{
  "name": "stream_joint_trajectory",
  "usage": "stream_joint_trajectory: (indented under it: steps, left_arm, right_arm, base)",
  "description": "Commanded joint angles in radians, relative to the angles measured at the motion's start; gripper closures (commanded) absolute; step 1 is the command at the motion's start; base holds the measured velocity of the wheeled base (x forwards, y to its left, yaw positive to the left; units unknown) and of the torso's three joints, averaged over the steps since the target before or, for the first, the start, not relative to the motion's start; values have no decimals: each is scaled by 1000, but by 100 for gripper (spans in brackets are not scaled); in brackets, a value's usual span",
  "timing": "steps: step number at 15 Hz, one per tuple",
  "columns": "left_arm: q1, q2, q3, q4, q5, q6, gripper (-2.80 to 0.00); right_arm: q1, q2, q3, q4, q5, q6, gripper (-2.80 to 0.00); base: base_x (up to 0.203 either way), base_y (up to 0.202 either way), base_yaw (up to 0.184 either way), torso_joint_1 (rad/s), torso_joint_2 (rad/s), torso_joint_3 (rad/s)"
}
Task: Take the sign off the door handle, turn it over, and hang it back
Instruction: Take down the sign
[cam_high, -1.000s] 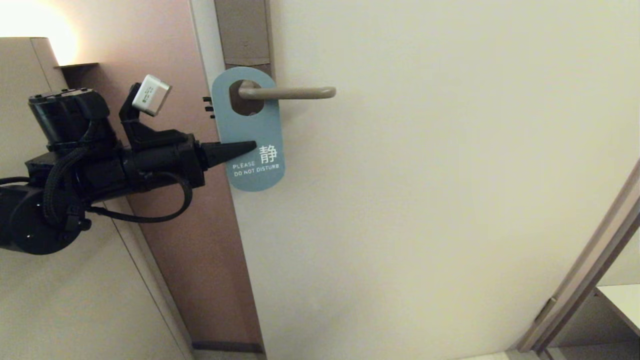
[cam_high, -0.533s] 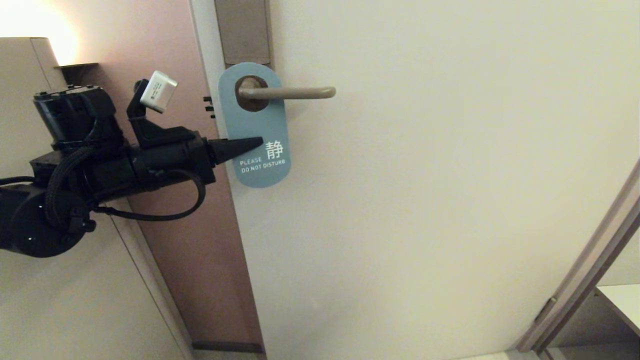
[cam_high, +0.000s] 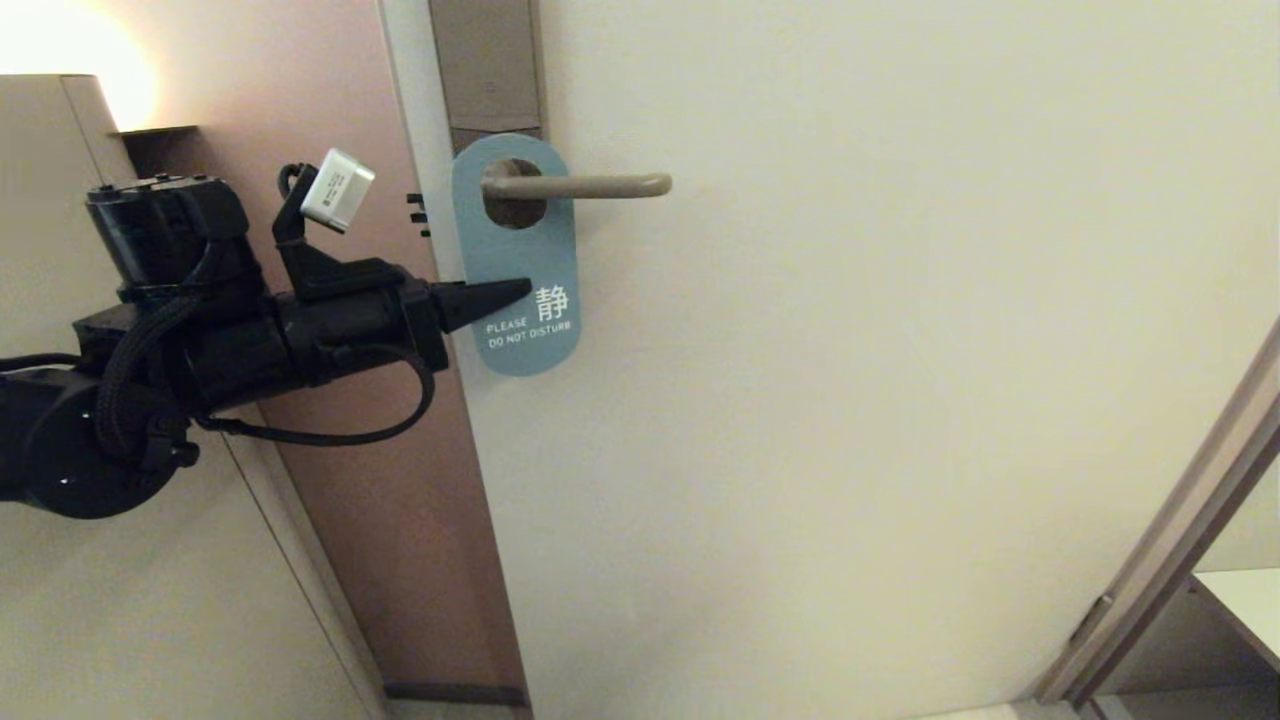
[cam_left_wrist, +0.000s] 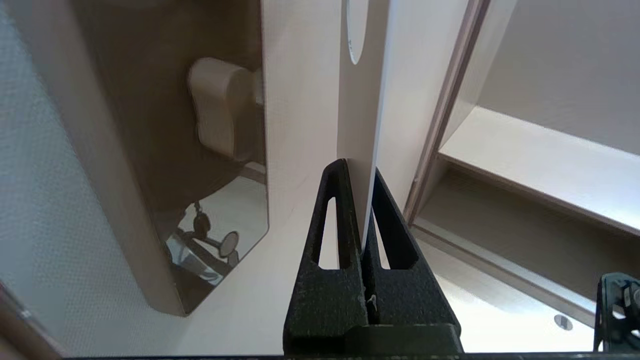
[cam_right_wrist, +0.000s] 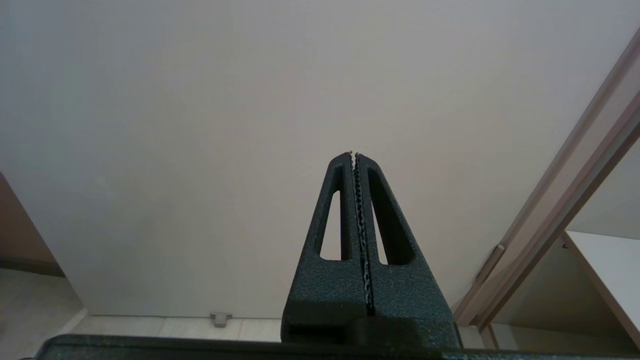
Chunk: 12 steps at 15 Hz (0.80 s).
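So the left gripper (cam_high: 525, 290) has its fingers pinched tight on the sign (cam_high: 520, 260), grabbing it by the edge nearest the door's latch side, right about level with the white lettering. In the left wrist view you can see the thin card (cam_left_wrist: 367, 125) wedged edge-on between the two black fingers (cam_left_wrist: 340, 215), nothing else in there.

The sign is still on the door handle (cam_high: 580, 186), blue "PLEASE DO NOT DISTURB" face out, with the lever going through its oval hole. Compared with a second ago, the sign has slid along the handle away from the lock plate (cam_high: 487, 65) and towards the lever's rounded tip. Not by a lot, but you can see its top now sits further over from the plate's edge. It also hangs straighter than before; earlier it was cocked with the bottom swung out. The arm has moved in the same direction with it, and its wrist has rolled a bit.

The right gripper (cam_right_wrist: 354, 155) is fully closed on nothing, just parked facing the plain door (cam_right_wrist: 250, 100) below the handle. No change there.
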Motion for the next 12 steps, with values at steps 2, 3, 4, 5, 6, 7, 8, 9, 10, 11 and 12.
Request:
stream_joint_trajectory:
  steps: [2,3,4,5,6,7,8,9,10,11,12]
  left_arm:
    - [-10,4,-2,-4,6,1,0]
    - [-14,4,-2,-4,26,1,0]
    - [-17,4,-2,-4,45,2,0]
    - [-19,2,-4,-4,55,2,0]
    - [-19,0,-4,-4,57,2,0]
    - [-19,-1,-5,-4,65,7,0]
    - [-19,-1,-5,-4,74,18,0]
    - [-21,1,-4,-4,84,25,0]
    - [-25,1,-4,-4,91,27,0]
    - [-31,1,-4,-4,94,27,0]
    - [-39,1,-4,-4,97,27,0]
  right_arm:
    - [0,1,0,0,1,-1,0]
    - [0,1,0,0,1,-1,0]
    - [0,1,0,0,1,-1,0]
    - [0,1,0,0,1,-1,0]
    - [0,1,0,0,1,-1,0]
    - [0,1,0,0,1,-1,0]
    - [0,1,0,0,1,-1,0]
    - [0,1,0,0,1,-1,0]
    - [0,1,0,0,1,-1,0]
    - [0,1,0,0,1,-1,0]
    - [0,1,0,0,1,-1,0]
  base:
    - [0,0,0,0,0,0]
    - [0,0,0,0,0,0]
    - [0,0,0,0,0,0]
    - [0,0,0,0,0,0]
    - [0,0,0,0,0,0]
    - [0,0,0,0,0,0]
    - [0,0,0,0,0,0]
    - [0,0,0,0,0,0]
    - [0,0,0,0,0,0]
    - [0,0,0,0,0,0]
    - [0,0,0,0,0,0]
